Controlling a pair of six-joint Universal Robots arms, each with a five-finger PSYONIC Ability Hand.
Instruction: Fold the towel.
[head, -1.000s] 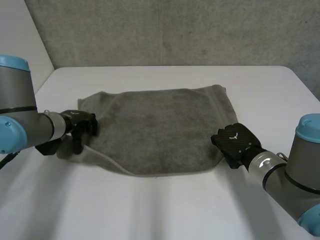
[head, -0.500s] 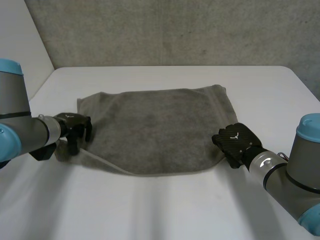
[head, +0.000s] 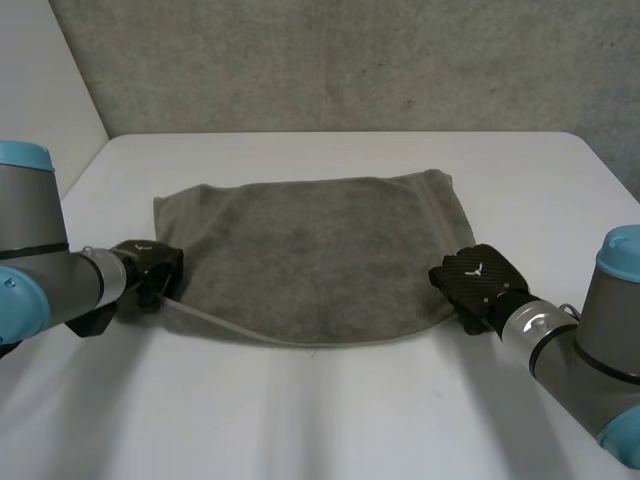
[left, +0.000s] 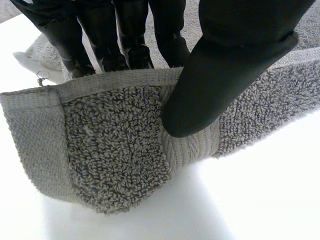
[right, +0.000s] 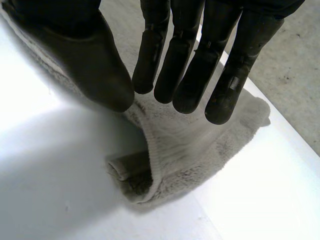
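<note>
**Towel flat on worktop, both near corners taken up: handling notes**

Head view. The grey towel (head: 310, 255) lies spread at the centre of the white worktop (head: 320, 420), a rough rectangle with its long sides running 9 to 3 o'clock. The left hand (head: 150, 268) is at the towel's 8 o'clock corner and the right hand (head: 475, 282) at its 4 o'clock corner. The near edge sags in a shallow curve between them. The far edge lies flat.

Left wrist view. The left hand (left: 225, 75) is closed on the cloth. Its thumb presses the woven hem against the fingers (left: 127, 45) behind it. The corner of the towel (left: 115, 150) hangs below the pinch, clear of the worktop (left: 260, 190). The pile is looped terry, and the hem band is flat and smoother.

Right wrist view. The right hand (right: 95, 70) has its thumb close to its fingers (right: 190, 75), and the cloth rises into that narrow gap, so I judge it a pinch on the corner. Below the fingertips the towel (right: 200, 150) curls under itself into a small roll.

Handling, as a judgement. The towel is light, soft and fully limp, so it will drape and drag rather than hold its shape. The rough pile should grip well. The hem is the firmest place to hold, right at the corners. The curled right corner may fold in crooked.
</note>
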